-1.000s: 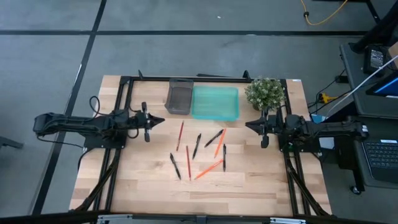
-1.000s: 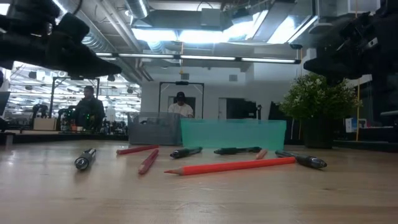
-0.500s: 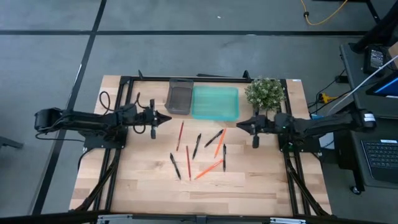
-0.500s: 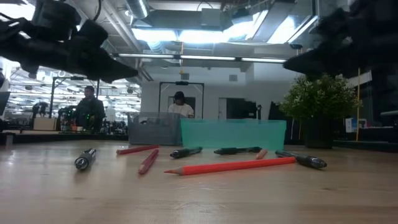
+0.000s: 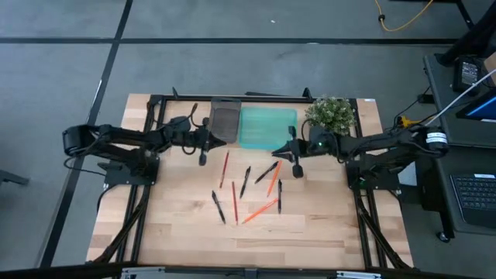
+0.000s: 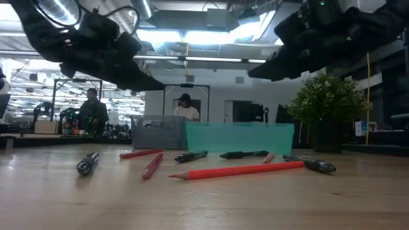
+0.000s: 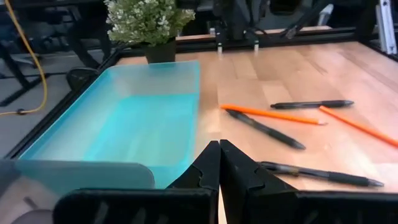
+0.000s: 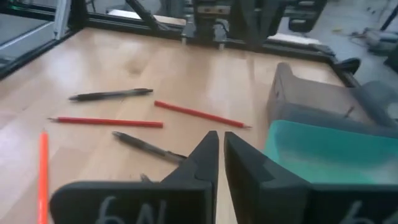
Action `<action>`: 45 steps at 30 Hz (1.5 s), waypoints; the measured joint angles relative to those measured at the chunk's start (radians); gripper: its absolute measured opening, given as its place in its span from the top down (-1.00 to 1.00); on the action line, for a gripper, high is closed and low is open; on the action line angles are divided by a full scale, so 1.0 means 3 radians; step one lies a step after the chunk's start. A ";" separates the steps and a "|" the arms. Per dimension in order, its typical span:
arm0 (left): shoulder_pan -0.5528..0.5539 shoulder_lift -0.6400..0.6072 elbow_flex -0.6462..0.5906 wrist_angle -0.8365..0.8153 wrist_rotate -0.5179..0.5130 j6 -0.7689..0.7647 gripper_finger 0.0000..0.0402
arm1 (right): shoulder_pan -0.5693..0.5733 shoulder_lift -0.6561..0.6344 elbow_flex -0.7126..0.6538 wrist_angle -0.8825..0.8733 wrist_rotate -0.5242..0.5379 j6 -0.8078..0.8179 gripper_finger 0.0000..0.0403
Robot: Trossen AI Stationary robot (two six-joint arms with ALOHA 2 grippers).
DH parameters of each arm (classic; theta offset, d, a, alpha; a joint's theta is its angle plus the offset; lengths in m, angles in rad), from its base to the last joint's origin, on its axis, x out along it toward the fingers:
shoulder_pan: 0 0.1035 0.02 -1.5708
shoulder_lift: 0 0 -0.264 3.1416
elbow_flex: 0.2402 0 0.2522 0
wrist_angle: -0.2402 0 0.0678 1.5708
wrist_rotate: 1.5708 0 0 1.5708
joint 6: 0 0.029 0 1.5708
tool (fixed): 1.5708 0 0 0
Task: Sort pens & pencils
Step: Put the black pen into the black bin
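Several black pens (image 5: 245, 181) and red and orange pencils (image 5: 260, 210) lie flat and scattered on the wooden table's middle; the low view shows an orange pencil (image 6: 238, 170) nearest. My left gripper (image 5: 217, 141) hovers shut, holding nothing, over the near end of the grey tray (image 5: 225, 120); its wrist view shows the closed tips (image 7: 219, 146) before the teal tray (image 7: 124, 121). My right gripper (image 5: 273, 151) hovers by the teal tray's (image 5: 268, 128) near right corner, fingers (image 8: 211, 146) together and holding nothing, above the pens.
The grey and teal trays stand side by side at the table's far edge. A potted plant (image 5: 330, 115) stands to the right of the teal tray. A black frame (image 5: 155, 116) borders the table. Bare wood lies toward the near edge (image 5: 248, 240).
Both grippers have swung in from the table's sides toward its middle. The left one has gone right and toward the far edge, up to the grey tray. The right one has gone left, up to the teal tray's near corner. The pens and pencils have kept still.
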 joint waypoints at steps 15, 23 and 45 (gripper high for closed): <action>0.0043 -0.0005 0.0465 -0.1512 -0.0079 0.0258 1.00 | -0.0017 -0.0003 0.0511 -0.0982 0.0068 0.0149 0.87; -0.0311 -0.0008 0.0985 -0.2564 -0.1011 0.0330 1.00 | -0.0021 -0.0004 0.0708 -0.1367 0.0445 0.0307 0.86; -0.1306 -0.0009 0.1025 -0.3128 -0.0983 0.0338 1.00 | 0.0462 -0.0004 0.0708 -0.1474 0.0710 0.0308 0.86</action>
